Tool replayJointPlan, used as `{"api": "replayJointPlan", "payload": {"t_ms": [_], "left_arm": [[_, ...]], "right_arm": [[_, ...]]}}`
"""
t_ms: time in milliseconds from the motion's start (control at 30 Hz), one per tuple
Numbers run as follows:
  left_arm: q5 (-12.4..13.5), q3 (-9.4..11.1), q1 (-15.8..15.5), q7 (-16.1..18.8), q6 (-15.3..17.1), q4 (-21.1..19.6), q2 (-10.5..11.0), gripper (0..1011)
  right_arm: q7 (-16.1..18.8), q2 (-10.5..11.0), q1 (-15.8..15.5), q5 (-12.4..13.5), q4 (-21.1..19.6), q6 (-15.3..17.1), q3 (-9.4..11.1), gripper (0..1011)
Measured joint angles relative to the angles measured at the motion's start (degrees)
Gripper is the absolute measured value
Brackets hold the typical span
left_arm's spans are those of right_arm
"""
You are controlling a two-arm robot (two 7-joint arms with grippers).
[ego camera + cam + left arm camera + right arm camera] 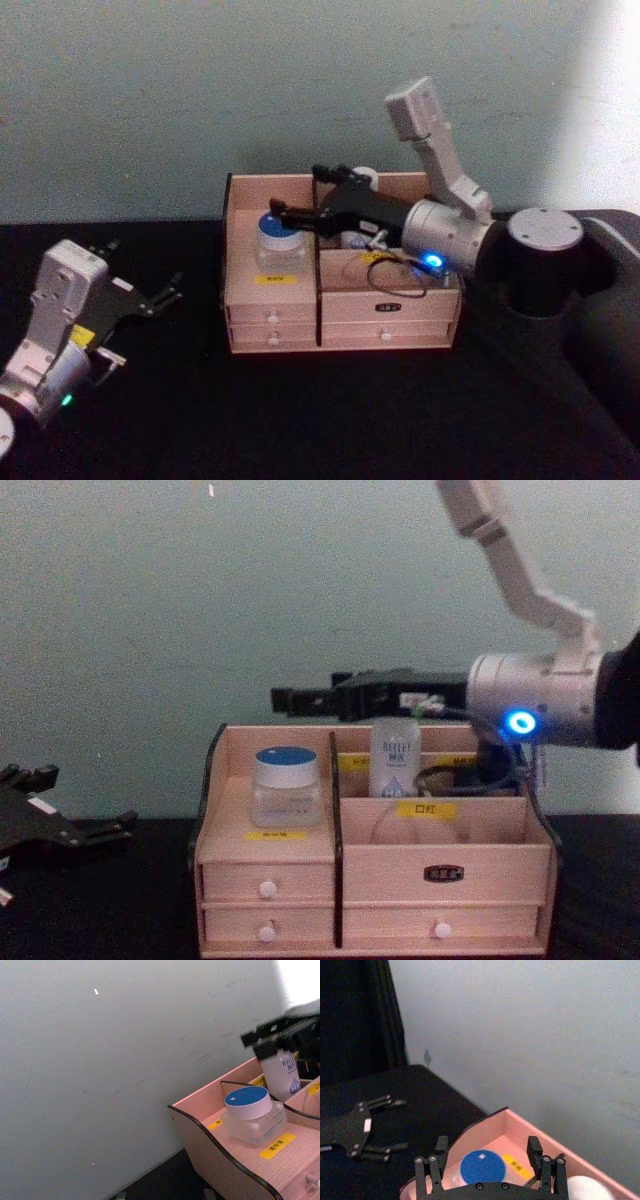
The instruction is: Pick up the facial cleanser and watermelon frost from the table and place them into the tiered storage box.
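Left tool (165, 297) hovers spread above the black counter (300, 420), well apart from the tiered storage box (340, 325). Inside stand the watermelon frost (287, 785), left compartment, then the facial cleanser (395, 757); right tool (290, 697) hovers spread above them.

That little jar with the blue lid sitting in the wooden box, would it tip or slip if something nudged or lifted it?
The watermelon frost looks squat with a wide flat base, so a nudge would probably slide it rather than topple it. Its clear walls look smooth and rigid, so it may be slippery to grip but shouldn't deform. The tiered storage box walls around it would likely stop it sliding far.
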Motion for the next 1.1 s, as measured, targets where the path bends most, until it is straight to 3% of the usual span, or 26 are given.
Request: {"api": "replayJointPlan", "payload": {"t_ms": [200, 367, 600, 867, 1100], "left_arm": [[0.00, 0.00, 0.00, 0.00, 0.00, 0.00, 0.00, 1001], [0.00, 0.00, 0.00, 0.00, 0.00, 0.00, 0.00, 1001], [0.00, 0.00, -0.01, 0.00, 0.00, 0.00, 0.00, 1001], [0.00, 0.00, 0.00, 0.00, 0.00, 0.00, 0.00, 1001], [0.00, 0.00, -0.01, 0.00, 0.00, 0.00, 0.00, 1001]], "right_arm": [[-4.32, 3.38, -3.87, 1.09, -8.09, 0.02, 2.89, 1002], [-7.64, 5.26, -6.43, 1.19, -12.03, -0.33, 5.14, 1003], [-14.35, 7.74, -11.69, 1.14, -17.45, -1.17, 10.53, 1002], [-22.22, 8.49, -16.58, -2.03, -19.97, -3.03, 15.39, 1002], [-27.16, 7.61, -18.99, -5.32, -19.32, -4.49, 17.18, 1002]]}}
